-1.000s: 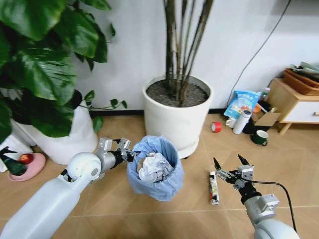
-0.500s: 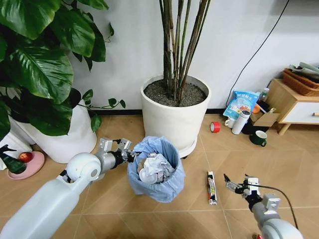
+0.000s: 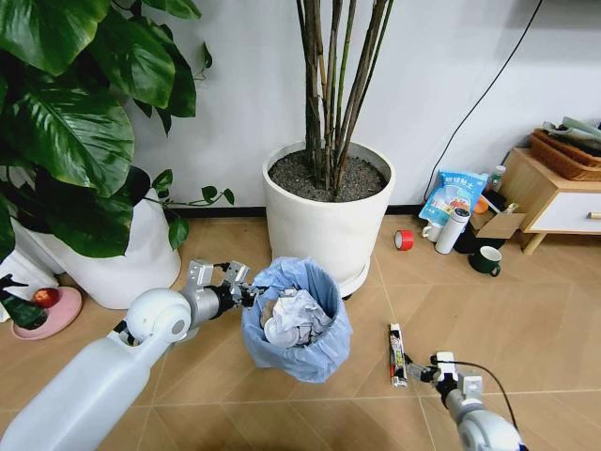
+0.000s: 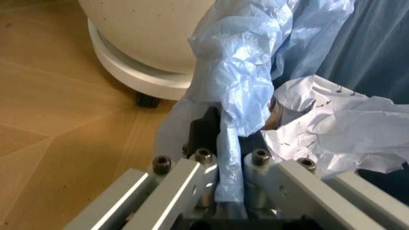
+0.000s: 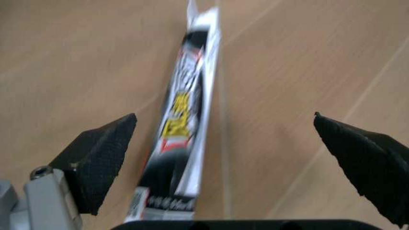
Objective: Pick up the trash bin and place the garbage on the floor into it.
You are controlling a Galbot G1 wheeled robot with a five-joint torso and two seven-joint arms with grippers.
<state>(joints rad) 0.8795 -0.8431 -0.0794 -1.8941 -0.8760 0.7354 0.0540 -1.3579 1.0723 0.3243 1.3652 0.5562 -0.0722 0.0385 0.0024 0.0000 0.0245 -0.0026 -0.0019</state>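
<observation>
The left gripper point(image 3: 242, 289) remains clamped on the rim of the trash bin point(image 3: 296, 319), its fingers point(image 4: 203, 165) pinching the blue bag liner point(image 4: 240, 91) folded over the edge; the bin position is unchanged over the last second, beside the large white plant pot point(image 3: 329, 221), with crumpled paper point(image 3: 293, 315) already inside. The change is on the right side: the right gripper point(image 3: 424, 368) has dropped from a raised position to just above the floor point(image 3: 526, 319) and has closed in on the wrapper stick point(image 3: 396, 353), the nearest remaining piece of garbage. In the right wrist view its jaws stand wide apart and empty, with the stick lying between the pads point(image 5: 102, 160), nearer one pad than the other. This indicates a pick approach in progress, with the grasp not yet made. Limits of observation: whether the bin is lifted clear of the floor cannot be determined; the near end of the stick is cut off in the right wrist view; its printed text is unreadable.
</observation>
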